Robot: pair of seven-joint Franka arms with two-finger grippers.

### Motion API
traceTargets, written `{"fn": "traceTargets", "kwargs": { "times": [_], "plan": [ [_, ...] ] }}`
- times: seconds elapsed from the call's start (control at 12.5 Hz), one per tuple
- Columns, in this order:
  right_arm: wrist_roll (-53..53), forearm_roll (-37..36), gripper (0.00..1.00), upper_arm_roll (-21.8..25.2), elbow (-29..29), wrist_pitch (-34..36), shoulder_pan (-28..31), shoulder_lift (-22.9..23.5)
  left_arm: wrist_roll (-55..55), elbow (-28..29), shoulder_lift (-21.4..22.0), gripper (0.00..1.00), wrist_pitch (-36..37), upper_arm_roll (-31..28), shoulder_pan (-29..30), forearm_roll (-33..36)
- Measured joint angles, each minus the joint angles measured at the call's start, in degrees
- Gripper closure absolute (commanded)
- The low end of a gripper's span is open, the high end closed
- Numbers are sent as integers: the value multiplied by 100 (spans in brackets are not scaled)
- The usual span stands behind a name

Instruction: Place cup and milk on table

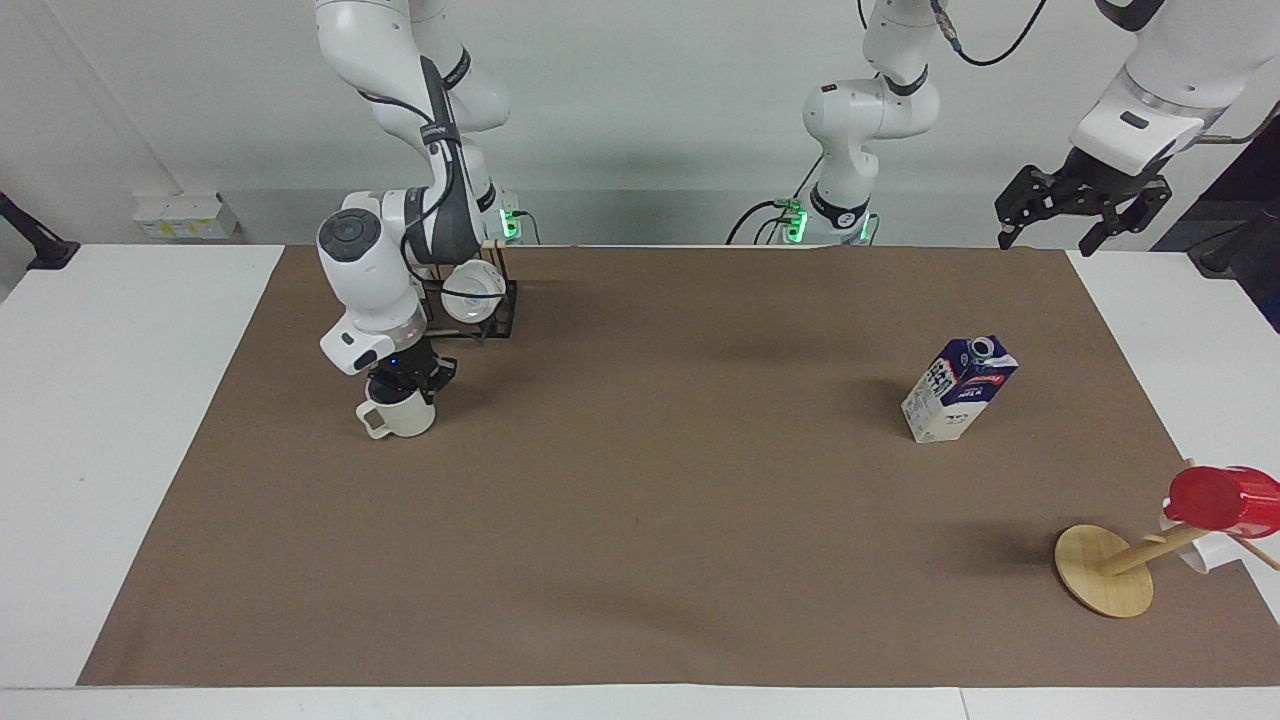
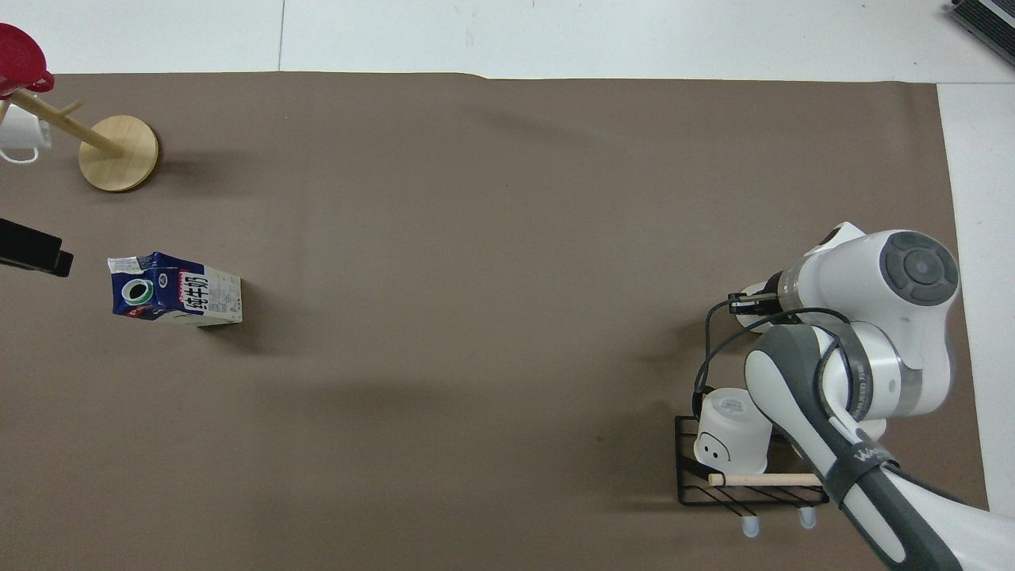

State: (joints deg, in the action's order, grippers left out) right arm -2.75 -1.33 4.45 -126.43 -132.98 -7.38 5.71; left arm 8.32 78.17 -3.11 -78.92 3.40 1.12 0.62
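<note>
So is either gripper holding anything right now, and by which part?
The right gripper is shut on the cup, gripping it at the rim from above, the handle left free. The left gripper is open, holding nothing.

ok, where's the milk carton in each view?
Facing view: milk carton stands on the brown sheet at the picture's right.
Overhead view: milk carton at the picture's left.
Shared landmark: the wooden stand's round base, farther from the robots than the carton.
</note>
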Motion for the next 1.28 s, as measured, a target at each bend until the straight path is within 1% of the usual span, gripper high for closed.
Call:
{"fn": "traceTargets", "kwargs": {
  "times": [0.4, 0.48, 0.56, 0.72, 0.88, 1.04, 1.28],
  "plan": [
    [-55, 44, 100, 32, 189, 8, 28, 18, -1, 44, 11, 0, -74, 0, 0, -3],
    [-68, 47, 100, 31, 256, 55, 24, 10, -5, 190, 71, 0, -229, -5, 3, -3],
    [-97, 50, 100, 24, 341, 183, 18, -14, -6, 469, 187, 0, -482, -18, 14, -3],
    [-233, 50, 100, 3, 649, 742, -49, -113, -6, 1371, 518, 0, -1172, -49, 44, -3],
    [-604, 51, 100, -16, 1101, 1372, -326, -172, -6, 2148, 684, 0, -1775, -49, 72, -5],
    [-1130, 44, 100, -28, 1387, 1610, -744, -167, -6, 2602, 707, 0, -2239, -49, 74, -6],
    [-1709, 46, 100, -42, 1660, 1684, -1352, -81, -6, 3038, 713, 0, -2796, -49, 76, -6]
  ]
}}
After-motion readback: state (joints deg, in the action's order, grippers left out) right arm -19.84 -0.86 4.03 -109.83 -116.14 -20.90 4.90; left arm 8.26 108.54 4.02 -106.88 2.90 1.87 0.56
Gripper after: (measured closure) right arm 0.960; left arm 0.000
